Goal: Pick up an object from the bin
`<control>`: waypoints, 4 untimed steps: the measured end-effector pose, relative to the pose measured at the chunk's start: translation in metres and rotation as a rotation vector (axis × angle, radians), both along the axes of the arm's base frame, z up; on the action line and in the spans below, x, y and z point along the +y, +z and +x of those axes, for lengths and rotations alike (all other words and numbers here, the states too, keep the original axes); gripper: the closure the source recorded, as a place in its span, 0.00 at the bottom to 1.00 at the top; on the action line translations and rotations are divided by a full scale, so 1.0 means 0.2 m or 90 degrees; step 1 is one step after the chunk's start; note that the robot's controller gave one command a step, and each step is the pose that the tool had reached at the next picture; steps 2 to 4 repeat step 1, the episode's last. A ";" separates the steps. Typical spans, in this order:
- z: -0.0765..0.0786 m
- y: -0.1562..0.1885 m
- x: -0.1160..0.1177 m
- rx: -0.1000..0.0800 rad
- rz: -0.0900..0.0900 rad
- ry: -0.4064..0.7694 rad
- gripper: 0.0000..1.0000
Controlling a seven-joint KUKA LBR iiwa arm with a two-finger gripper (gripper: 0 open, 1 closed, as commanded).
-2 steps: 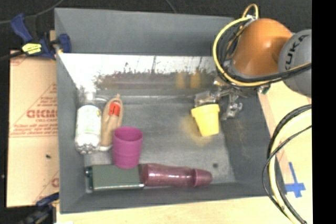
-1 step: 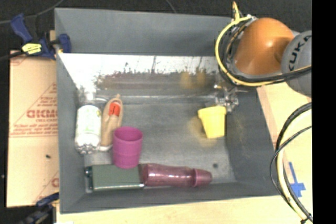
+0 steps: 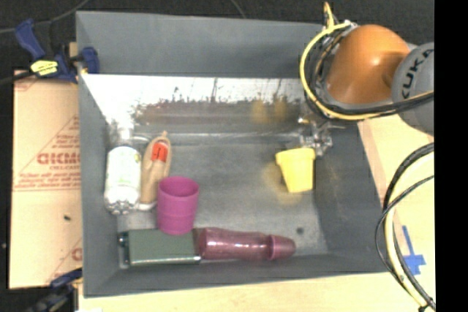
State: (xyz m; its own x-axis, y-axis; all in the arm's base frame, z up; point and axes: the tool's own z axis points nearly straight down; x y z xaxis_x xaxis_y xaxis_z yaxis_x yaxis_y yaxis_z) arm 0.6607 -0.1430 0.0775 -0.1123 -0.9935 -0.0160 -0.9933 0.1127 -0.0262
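My gripper [image 3: 316,138] reaches down from under the orange cover at the right side of the bin, close to the back wall. A small yellow cup-shaped thing [image 3: 296,170] lies right below and slightly left of it, its upper right corner meeting the gripper's tip. A blurred shadow falls on the bin floor to the yellow thing's left. I cannot make out whether the gripper has hold of it.
At the left lie a white bottle [image 3: 122,177], a tan tube with an orange label [image 3: 155,163] and an upright magenta cup [image 3: 178,204]. Along the front wall are a dark green box [image 3: 157,247] and a purple cylinder [image 3: 243,244].
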 end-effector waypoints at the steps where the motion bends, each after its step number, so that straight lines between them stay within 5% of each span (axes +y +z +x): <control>1: 0.00 0.52 0.00 -0.001 0.000 -0.003 1.00; 4: 0.00 0.52 0.00 -0.001 0.000 -0.003 1.00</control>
